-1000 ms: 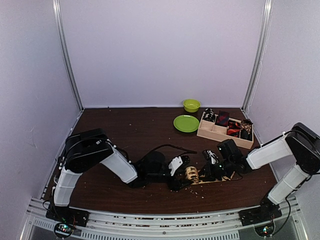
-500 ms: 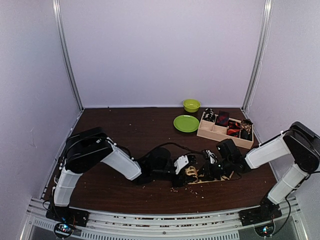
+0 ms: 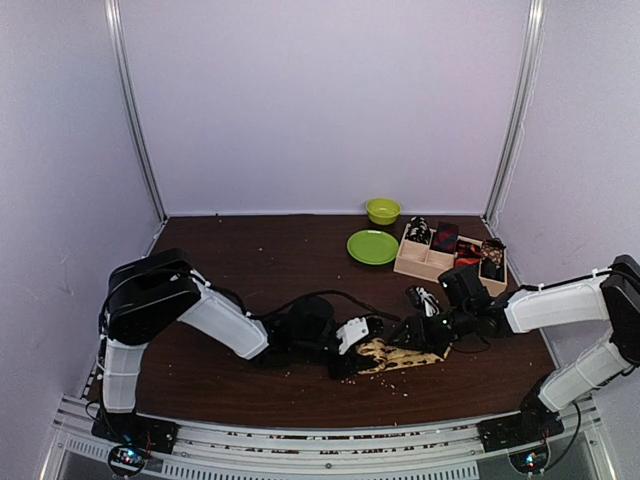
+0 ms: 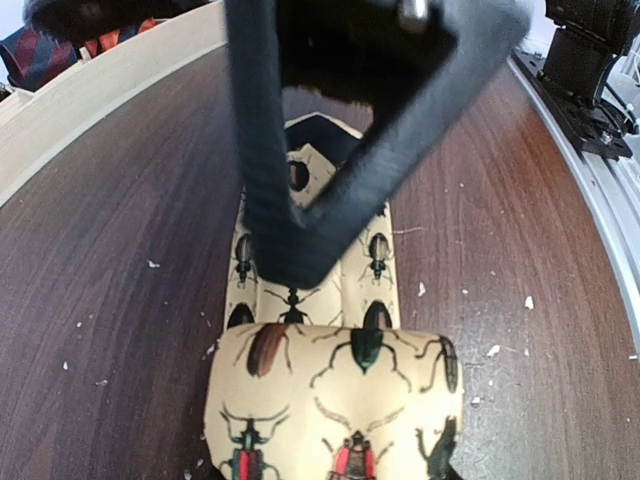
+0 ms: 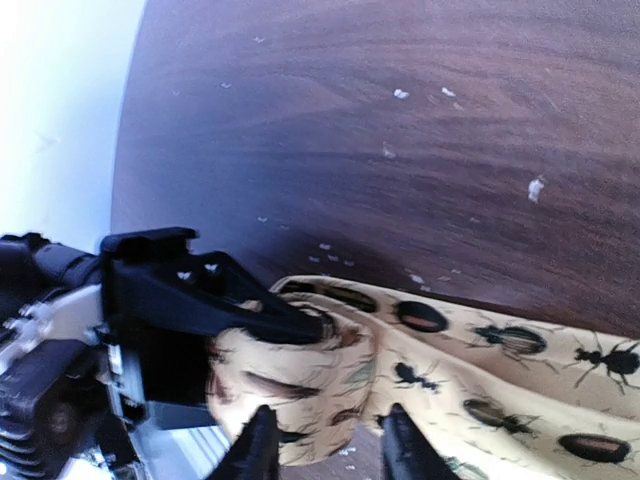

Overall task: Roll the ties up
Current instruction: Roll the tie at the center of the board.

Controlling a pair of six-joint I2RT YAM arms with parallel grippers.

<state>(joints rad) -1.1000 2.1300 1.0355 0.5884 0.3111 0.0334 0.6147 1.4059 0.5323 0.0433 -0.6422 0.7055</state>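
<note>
A long tan tie (image 3: pixel 400 353) printed with dark insects lies on the brown table in front of the arms. Its near end is wound into a roll (image 4: pixel 335 400), and the flat length (image 4: pixel 305 300) runs away from it. My left gripper (image 3: pixel 350 345) is shut on that roll, one black finger (image 5: pixel 250 310) lying across the roll's end (image 5: pixel 300 385). My right gripper (image 5: pixel 328 445) is open, its two fingertips either side of the roll's edge without pinching it. Rolled dark, red and black-white ties (image 3: pixel 445 238) sit in the wooden tray.
The compartment tray (image 3: pixel 440 272) stands at the back right; its pale wall (image 4: pixel 100 80) shows in the left wrist view. A green plate (image 3: pixel 372 246) and a green bowl (image 3: pixel 382 210) are behind the work spot. Pale crumbs dot the table.
My left gripper has narrowed onto the roll. My right gripper, shut a second ago, has opened and let go of the tie, and its arm has risen a little.
</note>
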